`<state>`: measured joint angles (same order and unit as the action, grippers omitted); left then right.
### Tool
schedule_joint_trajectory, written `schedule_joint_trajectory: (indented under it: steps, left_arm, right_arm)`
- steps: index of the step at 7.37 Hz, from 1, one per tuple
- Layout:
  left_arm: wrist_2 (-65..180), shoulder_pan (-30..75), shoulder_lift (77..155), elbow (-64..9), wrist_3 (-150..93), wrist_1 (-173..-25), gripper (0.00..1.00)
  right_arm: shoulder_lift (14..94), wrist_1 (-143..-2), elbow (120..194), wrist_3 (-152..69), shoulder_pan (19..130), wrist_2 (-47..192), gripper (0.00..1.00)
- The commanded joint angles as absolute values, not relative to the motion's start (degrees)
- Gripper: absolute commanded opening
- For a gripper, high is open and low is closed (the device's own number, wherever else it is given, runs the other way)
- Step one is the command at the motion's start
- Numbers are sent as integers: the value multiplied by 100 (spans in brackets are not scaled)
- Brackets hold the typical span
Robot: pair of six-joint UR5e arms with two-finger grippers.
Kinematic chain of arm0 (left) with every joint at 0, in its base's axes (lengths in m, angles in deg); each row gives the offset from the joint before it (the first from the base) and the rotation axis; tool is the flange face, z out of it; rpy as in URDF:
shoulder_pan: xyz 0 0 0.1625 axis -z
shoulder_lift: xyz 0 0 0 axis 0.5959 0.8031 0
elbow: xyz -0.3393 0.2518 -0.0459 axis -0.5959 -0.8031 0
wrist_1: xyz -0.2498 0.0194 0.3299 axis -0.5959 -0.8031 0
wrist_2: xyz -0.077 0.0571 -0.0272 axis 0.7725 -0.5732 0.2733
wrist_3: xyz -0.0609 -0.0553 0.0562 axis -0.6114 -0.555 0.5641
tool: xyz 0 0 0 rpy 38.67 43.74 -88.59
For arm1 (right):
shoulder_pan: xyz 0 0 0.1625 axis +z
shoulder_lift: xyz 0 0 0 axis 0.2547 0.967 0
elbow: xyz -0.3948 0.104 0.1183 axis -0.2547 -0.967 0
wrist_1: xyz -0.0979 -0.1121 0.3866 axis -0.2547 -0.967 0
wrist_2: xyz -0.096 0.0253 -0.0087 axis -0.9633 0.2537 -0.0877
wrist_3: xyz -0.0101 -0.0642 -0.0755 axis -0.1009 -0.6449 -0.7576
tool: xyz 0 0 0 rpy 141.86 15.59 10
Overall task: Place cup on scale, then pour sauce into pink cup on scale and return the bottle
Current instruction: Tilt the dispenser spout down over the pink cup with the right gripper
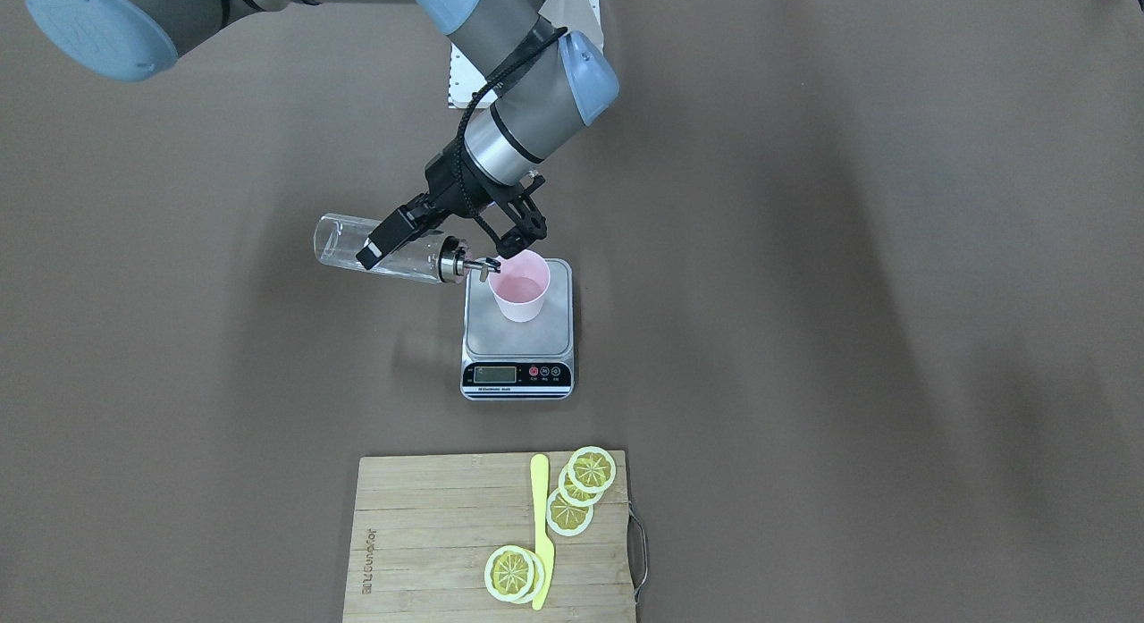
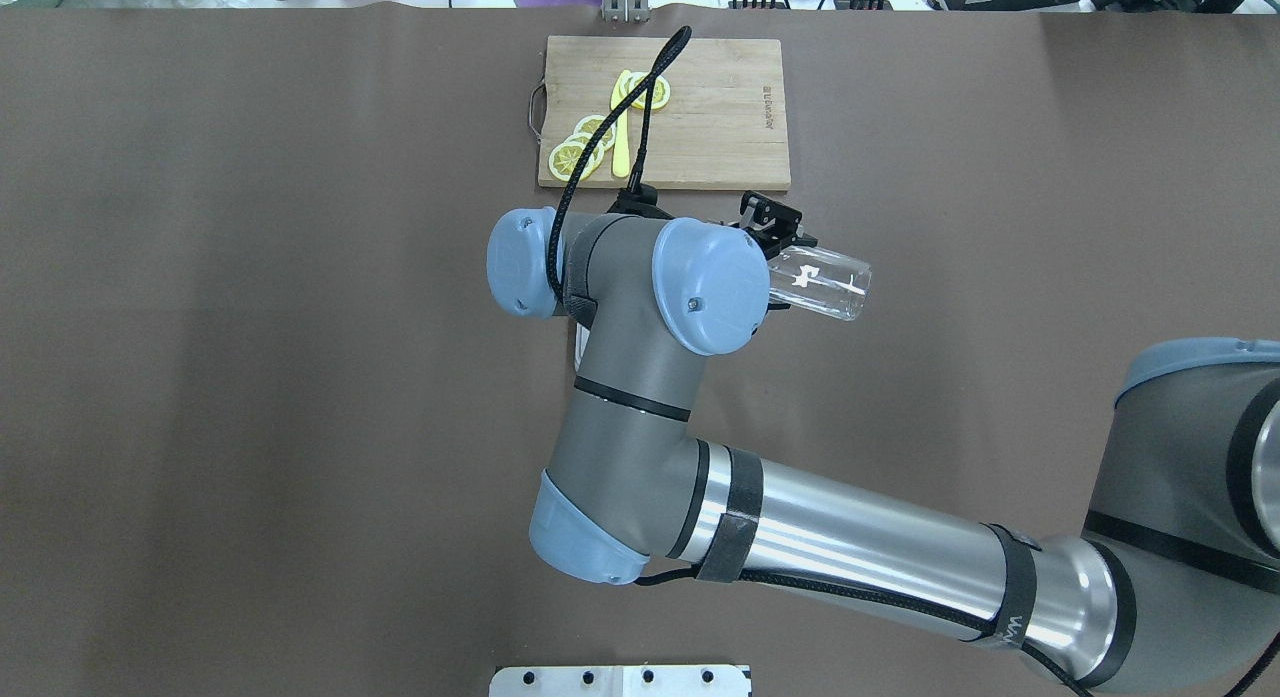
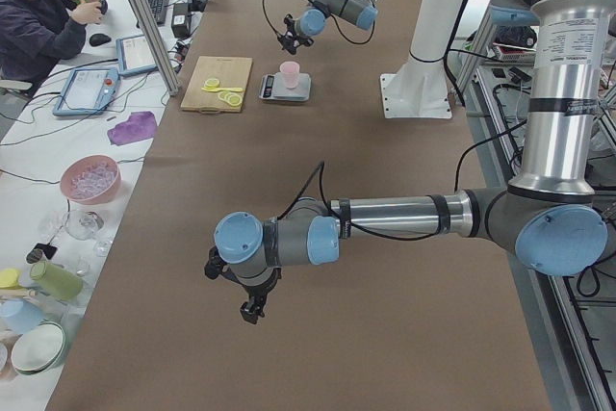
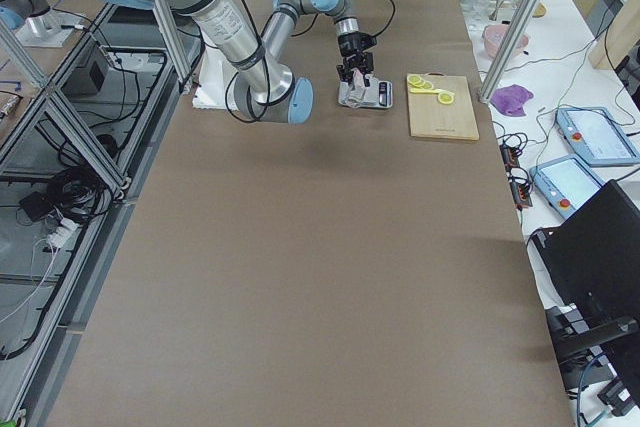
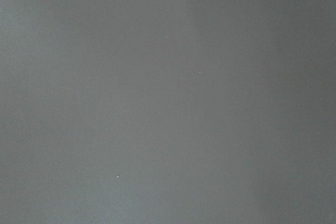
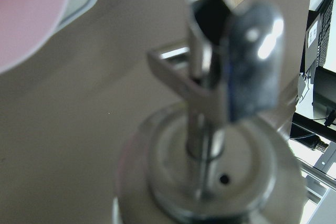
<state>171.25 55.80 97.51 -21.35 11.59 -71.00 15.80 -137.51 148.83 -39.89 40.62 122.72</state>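
You've got cup (image 1: 520,288) on scale (image 1: 518,335); right end effector (image 1: 386,246) clamps bottle (image 1: 344,245), tipped, spout over cup; pour looks underway; bottle return left; left end effector (image 3: 248,300) state: idle; open or shut, can't tell.

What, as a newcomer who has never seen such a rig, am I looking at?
These are two robot arms at a brown table, each ending in two fingers. Six cameras caught one moment: one faces the robot, one looks over its shoulders, two stand at the table's ends, and one sits on each wrist. The right arm's fingers hold a glass bottle tipped almost flat, its metal spout at the rim of a pink cup that stands on a scale. The right wrist camera shows that spout close up. Nearer the facing camera lies a wooden board with lemon slices and a yellow utensil. The left arm's fingers hang above the table, far from these things; its wrist camera shows only grey.
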Motion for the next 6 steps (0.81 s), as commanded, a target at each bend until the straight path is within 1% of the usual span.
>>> schedule_joint_trajectory:
  steps: [1, 6]
  left_arm:
    - [17125, 5580, 9752, -2127, 1159, -7092, 98]
    - [17125, 5580, 9726, -2109, 1159, -7092, 98]
  right_arm:
    - [1522, -14005, 14833, -3881, 4059, 12281, 0]
    - [1434, -14358, 14833, -3566, 3998, 12299, 0]
